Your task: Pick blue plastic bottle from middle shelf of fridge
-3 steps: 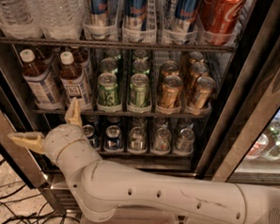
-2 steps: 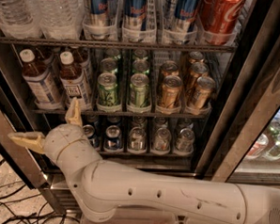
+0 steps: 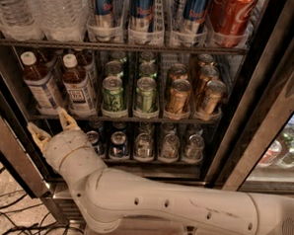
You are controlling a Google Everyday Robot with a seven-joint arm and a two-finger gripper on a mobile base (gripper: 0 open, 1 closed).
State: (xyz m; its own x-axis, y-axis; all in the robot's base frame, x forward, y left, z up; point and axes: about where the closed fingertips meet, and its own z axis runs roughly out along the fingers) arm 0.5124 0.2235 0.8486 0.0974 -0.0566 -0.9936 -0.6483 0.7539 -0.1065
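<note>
Two small clear bottles with white caps, amber liquid and white-blue labels stand at the left of the middle shelf (image 3: 186,122): one blue plastic bottle (image 3: 79,88) and a second one (image 3: 39,84) to its left. My gripper (image 3: 51,125) is open and empty, just below and in front of that shelf's left end, under the two bottles. One finger (image 3: 66,119) reaches up to the shelf edge by the left bottle's lower right corner. It touches neither bottle. The fridge (image 3: 269,91) has a steel frame and a dark interior.
Green cans (image 3: 112,94) and gold cans (image 3: 178,97) fill the rest of the middle shelf. Large water bottles (image 3: 56,11), tall blue-silver cans (image 3: 141,13) and a red can (image 3: 230,15) stand above. Short cans (image 3: 144,145) stand below. Cables (image 3: 3,216) lie on the floor at left.
The gripper's two fingertips stand closer together than before; the left one has moved right and up. The arm and the drinks have barely moved.
</note>
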